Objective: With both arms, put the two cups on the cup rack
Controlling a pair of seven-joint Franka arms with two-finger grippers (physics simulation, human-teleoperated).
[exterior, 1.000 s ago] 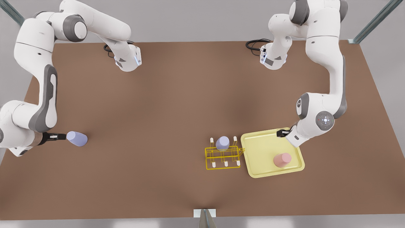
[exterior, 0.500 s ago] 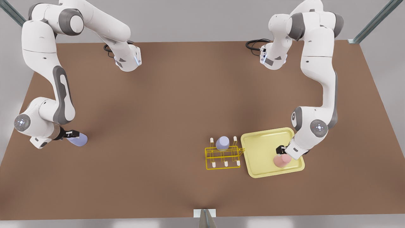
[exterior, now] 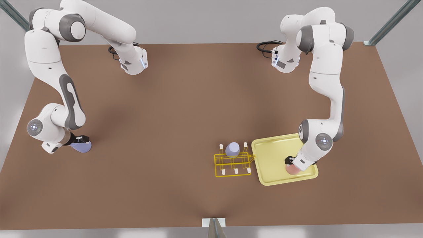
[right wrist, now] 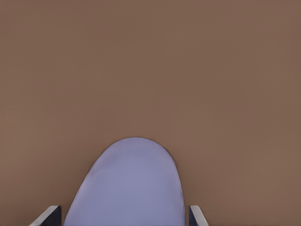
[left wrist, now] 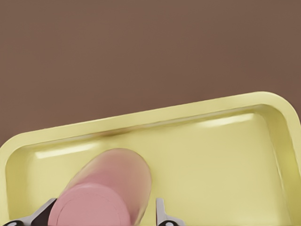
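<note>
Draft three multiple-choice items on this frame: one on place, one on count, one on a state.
1. Where is the pink cup?
A. on the bare table
B. in the pale-yellow tray
C. on the cup rack

2. How many cups sit on the rack?
A. none
B. one
C. two

3. The right hand is
A. open astride the lavender cup on the table
B. shut above the rack
C. holding the tray

Key: B, tray walls surround it, the left hand open astride it; B, a single lavender cup on the rack; A, fingers flank it with gaps.
</note>
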